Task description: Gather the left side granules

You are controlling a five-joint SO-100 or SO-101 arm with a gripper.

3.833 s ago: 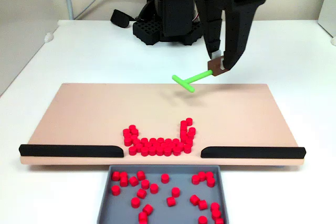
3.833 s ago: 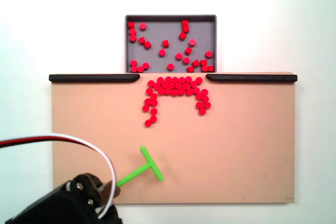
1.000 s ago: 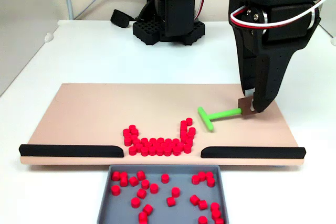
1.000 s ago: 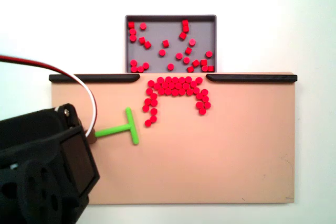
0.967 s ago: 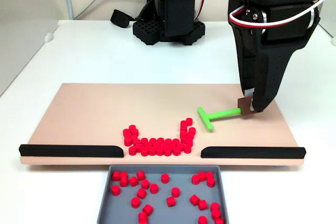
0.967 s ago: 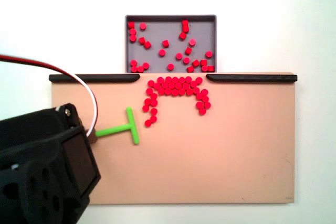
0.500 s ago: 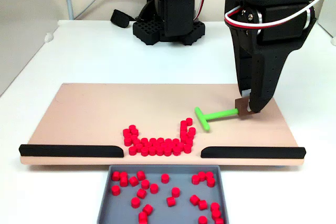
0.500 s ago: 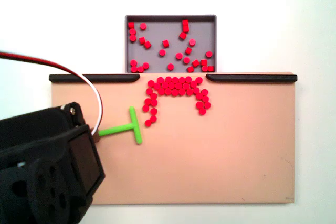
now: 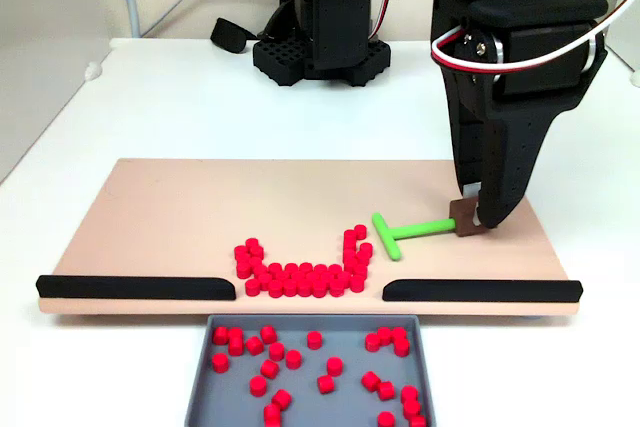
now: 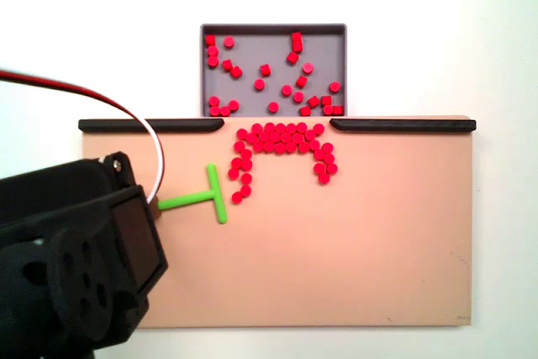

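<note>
- Nearest in a fixed view: one grey tray (image 9: 205, 377) holding roughly two dozen loose red granules.
- On one tan board (image 9: 170, 212): two black strips (image 9: 135, 287), about forty granules (image 9: 300, 272) in a U-shaped cluster at the gap.
- One green pusher (image 9: 400, 234), crossbar just beside the cluster.
- One tool (image 9: 470, 219), pinching the pusher's brown end.

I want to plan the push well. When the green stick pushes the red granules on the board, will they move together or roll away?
The granules are many loose short cylinders, so they probably slide easily and look light. Some lying on their sides may roll. The green pusher, held in the gripper, has a crossbar shorter than the cluster, so outer granules likely slip past it.
</note>
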